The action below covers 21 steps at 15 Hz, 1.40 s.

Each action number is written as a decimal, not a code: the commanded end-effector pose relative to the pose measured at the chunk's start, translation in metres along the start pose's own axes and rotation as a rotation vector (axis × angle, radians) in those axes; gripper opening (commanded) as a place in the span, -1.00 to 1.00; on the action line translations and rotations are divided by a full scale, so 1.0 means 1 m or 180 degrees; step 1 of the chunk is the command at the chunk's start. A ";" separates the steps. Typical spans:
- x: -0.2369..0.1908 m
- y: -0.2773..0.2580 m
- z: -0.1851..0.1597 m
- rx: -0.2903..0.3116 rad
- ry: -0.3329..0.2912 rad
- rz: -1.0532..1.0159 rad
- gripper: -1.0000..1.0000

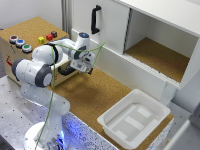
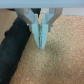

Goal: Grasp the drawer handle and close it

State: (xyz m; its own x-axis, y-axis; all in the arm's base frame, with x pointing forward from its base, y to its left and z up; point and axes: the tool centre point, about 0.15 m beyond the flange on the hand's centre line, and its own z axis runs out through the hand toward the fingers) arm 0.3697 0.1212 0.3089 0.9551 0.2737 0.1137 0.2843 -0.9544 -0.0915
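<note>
The cork-topped box [image 1: 30, 27] with coloured buttons [image 1: 20, 43] stands at the exterior view's left. My arm hides most of its tan drawer front. The black curved drawer handle [image 1: 65, 71] shows just below my forearm, and it also shows as a dark bar in the wrist view [image 2: 15, 50]. My gripper [image 1: 88, 69] hangs over the cork surface to the exterior view's right of the handle. In the wrist view the gripper [image 2: 41, 41] has its light blue fingers [image 2: 45, 30] pressed together with nothing between them, beside the handle and apart from it.
A large white cabinet stands behind, with an upright black door handle [image 1: 95, 19] and an open compartment with a cork floor [image 1: 155, 55]. A white plastic tub [image 1: 150, 102] sits at the front right on the cork tabletop [image 1: 95, 95].
</note>
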 end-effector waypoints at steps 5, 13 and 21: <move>0.049 -0.073 -0.003 0.0057 -0.0081 -0.0120 -1.00; 0.065 -0.136 0.009 0.0198 -0.0170 -0.0355 -1.00; 0.081 -0.187 -0.001 0.0420 -0.0125 -0.0564 -1.00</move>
State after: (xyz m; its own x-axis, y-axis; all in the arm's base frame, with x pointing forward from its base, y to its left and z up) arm 0.3804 0.2851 0.3282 0.9007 0.4104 0.1423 0.4316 -0.8826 -0.1866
